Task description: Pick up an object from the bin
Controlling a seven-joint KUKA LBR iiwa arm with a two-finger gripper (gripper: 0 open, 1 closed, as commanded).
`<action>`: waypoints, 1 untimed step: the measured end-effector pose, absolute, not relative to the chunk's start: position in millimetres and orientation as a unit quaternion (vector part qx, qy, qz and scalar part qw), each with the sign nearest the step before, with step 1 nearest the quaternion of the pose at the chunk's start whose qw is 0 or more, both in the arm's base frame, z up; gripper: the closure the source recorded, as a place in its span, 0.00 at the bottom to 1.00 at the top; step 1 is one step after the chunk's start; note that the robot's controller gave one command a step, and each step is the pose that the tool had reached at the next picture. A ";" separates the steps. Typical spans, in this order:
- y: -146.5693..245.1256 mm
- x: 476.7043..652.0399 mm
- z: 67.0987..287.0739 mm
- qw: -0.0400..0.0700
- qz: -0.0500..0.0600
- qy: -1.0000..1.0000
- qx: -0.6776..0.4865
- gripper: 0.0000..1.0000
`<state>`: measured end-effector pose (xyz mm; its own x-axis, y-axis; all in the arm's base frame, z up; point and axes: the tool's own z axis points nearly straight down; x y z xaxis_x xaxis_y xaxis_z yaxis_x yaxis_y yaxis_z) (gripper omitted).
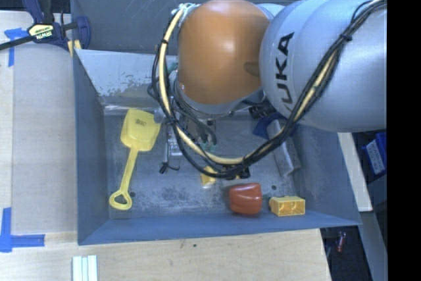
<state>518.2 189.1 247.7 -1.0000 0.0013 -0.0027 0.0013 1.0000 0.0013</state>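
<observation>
Camera view: the orange cover (220, 49) hides most of the wrist. What you can see of the gripper (175, 149) sits low over the floor of the bin (92, 141), left of centre, just beside the blade of the yellow toy shovel (135, 148). You cannot tell whether it is open or closed, or has anything. A small yellow piece (208, 178) lies under the cables (197, 158). The red rounded lump (245, 199) and yellow block (287, 206) sit at the near wall. Risks: closing on bare floor beside the shovel, or shoving the blade away. The hanging cables could also snag the small piece.
</observation>
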 end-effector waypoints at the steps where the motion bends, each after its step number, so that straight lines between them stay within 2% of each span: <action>1: 225.9 506.1 120.9 0.003 0.001 0.994 -0.111 0.00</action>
